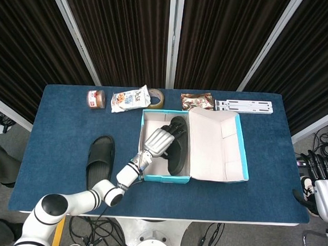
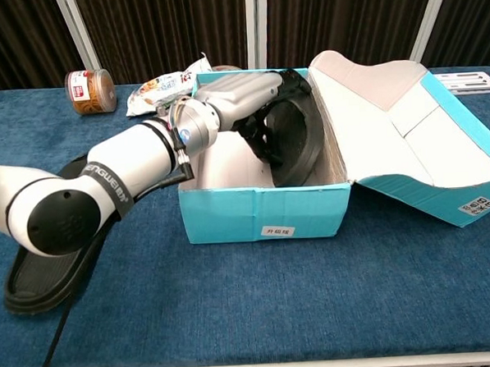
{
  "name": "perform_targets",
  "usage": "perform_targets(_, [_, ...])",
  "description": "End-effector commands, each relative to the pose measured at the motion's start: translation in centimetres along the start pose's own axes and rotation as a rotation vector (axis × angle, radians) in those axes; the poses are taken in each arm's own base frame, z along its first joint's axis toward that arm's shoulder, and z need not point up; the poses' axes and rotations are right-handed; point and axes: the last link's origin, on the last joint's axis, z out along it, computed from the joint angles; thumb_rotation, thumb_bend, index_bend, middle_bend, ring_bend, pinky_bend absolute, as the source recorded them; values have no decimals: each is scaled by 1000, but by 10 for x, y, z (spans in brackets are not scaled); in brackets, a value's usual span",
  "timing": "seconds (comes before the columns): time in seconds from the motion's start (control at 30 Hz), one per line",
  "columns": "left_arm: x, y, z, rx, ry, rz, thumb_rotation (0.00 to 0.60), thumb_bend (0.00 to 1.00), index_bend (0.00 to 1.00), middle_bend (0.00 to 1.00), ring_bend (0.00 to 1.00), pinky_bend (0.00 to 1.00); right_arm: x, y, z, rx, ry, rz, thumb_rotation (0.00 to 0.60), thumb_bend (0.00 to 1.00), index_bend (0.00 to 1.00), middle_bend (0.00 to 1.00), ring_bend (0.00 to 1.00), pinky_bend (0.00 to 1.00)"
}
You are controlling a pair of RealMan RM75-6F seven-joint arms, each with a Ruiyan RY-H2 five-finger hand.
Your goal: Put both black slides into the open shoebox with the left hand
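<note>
A blue desk (image 1: pixel 60 124) is seen from above and from chest height. At far left, one black slide (image 1: pixel 100 159) lies flat on the desk, apart from the shoebox, partly hidden by the left arm in the chest view. Just right of it, the open shoebox (image 1: pixel 164 178) stands with its lid (image 1: pixel 217 141) folded out to the right. The left robot hand (image 1: pixel 159 141) is reached into the box, its fingers closed around the second black slide (image 2: pixel 302 139), which is tipped on edge against the box's right wall. At far right, the right robot hand (image 1: pixel 317 174) is only partly seen off the desk edge; its state cannot be told.
</note>
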Motion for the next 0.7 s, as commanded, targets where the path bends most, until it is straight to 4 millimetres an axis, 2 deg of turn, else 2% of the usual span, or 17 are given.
perform_targets(0.03, [-5, 2, -1, -9, 2, 41, 600, 0, 109, 0, 0, 228, 0, 0, 0, 2, 0, 1, 600, 128, 0, 0, 0, 0])
perform_targets(0.27, [-13, 5, -2, -2, -17, 63, 600, 0, 109, 0, 0, 230, 0, 0, 0, 4, 3, 2, 600, 127, 0, 0, 0, 0])
perform_targets(0.53, [-12, 6, -4, -10, -56, 100, 600, 0, 109, 0, 0, 230, 2, -1, -2, 9, 8, 6, 600, 127, 0, 0, 0, 0])
perform_targets(0.7, [6, 3, -8, 1, 1, 122, 600, 0, 109, 0, 0, 229, 3, -1, -4, 13, 17, 8, 600, 127, 0, 0, 0, 0])
